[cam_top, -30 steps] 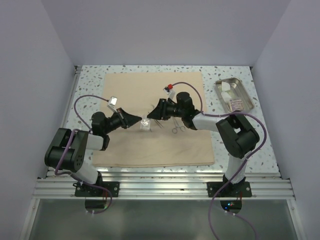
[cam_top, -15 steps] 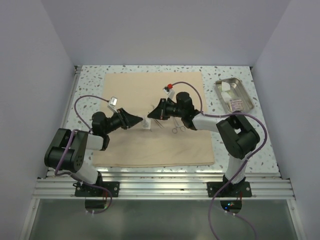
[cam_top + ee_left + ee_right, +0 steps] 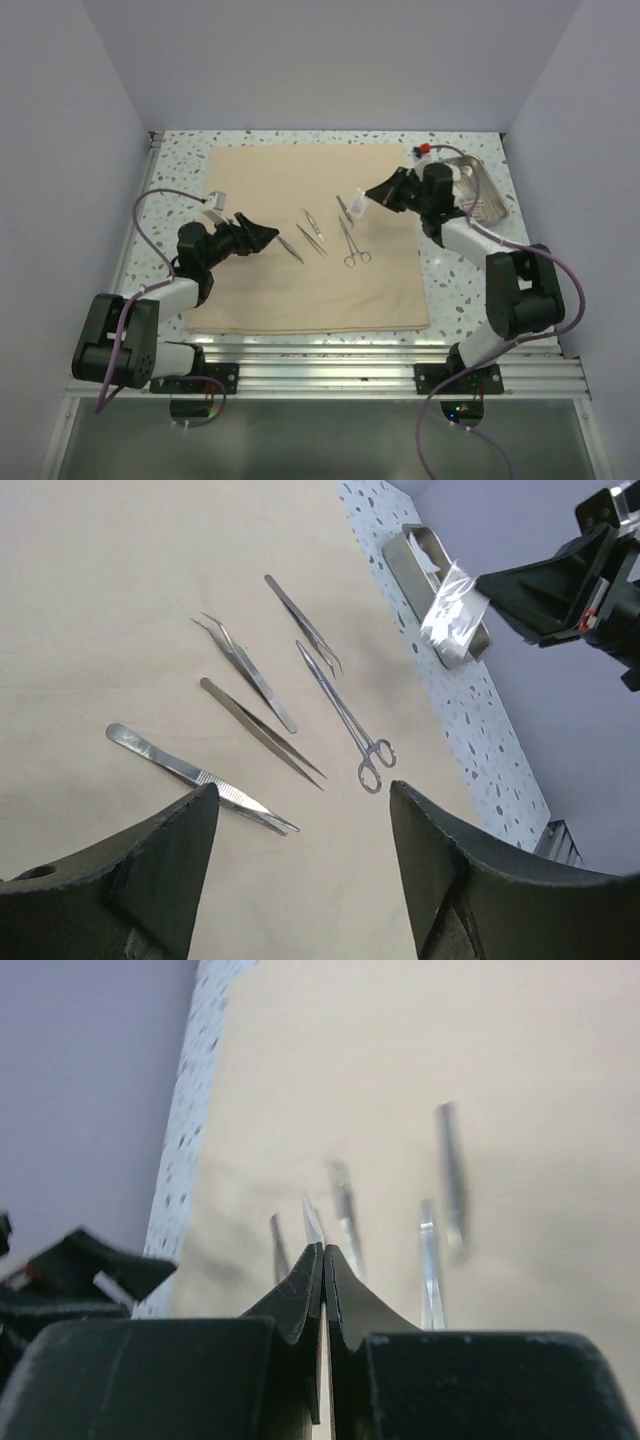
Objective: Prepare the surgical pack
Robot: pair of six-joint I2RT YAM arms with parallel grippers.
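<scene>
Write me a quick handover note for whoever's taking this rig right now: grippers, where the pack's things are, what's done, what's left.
Left gripper: open, empty, over the cloth's left part.
Right gripper: shut on a clear crinkled packet, held in the air over the cloth's right part.
Cloth: spread flat. Four tweezers and one ring-handled clamp lie near its middle.
Steel tray: on the table at back right, off the cloth, with white packets inside.
Done: cloth spread, instruments laid out.
Left, probably: set the packet down, deal with the tray, fold the cloth into a bundle.
</scene>
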